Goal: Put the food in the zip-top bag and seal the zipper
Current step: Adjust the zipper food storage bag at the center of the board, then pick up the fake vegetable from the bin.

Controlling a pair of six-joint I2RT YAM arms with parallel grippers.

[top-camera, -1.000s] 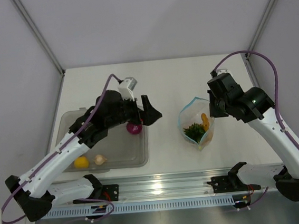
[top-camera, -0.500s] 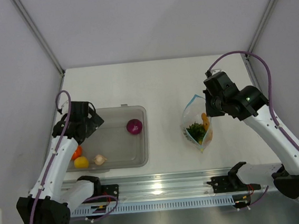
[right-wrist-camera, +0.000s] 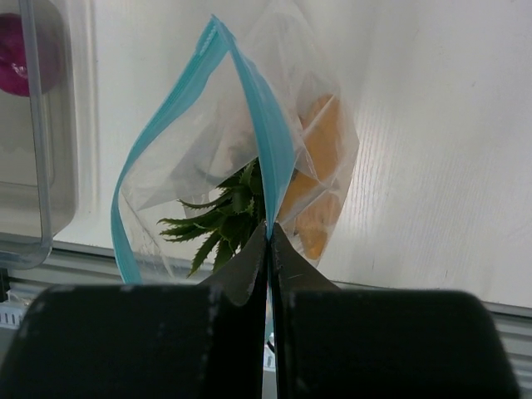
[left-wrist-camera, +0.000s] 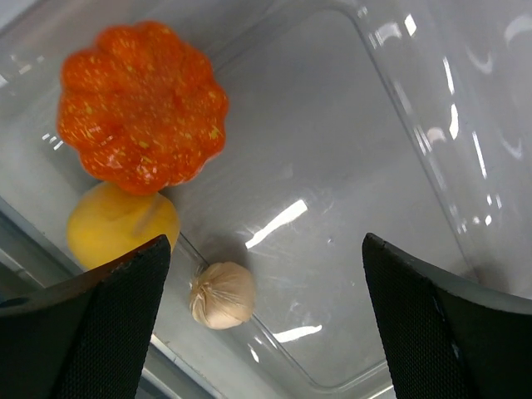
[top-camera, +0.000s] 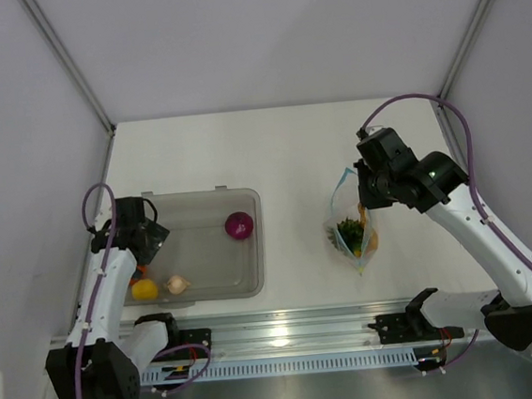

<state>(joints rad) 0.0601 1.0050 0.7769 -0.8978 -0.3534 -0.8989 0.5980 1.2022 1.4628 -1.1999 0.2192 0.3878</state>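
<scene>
Swung back over grey translucent plastic tub [top-camera: 205, 254]: left end effector [left-wrist-camera: 266, 243], gaping, empty; right end effector [right-wrist-camera: 268, 239] shut on light-blue zipper strip [right-wrist-camera: 275, 154] of clear crinkly bag [right-wrist-camera: 241, 125], seemingly tip-only; slip risk.

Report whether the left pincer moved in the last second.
Yes: the left pincer swung leftward along the tub, from beside the purple onion to its left end.

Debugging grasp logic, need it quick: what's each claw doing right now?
Left claw: open, empty, over the tub.
Right claw: shut on the zipper of the zip-top bag.
</scene>
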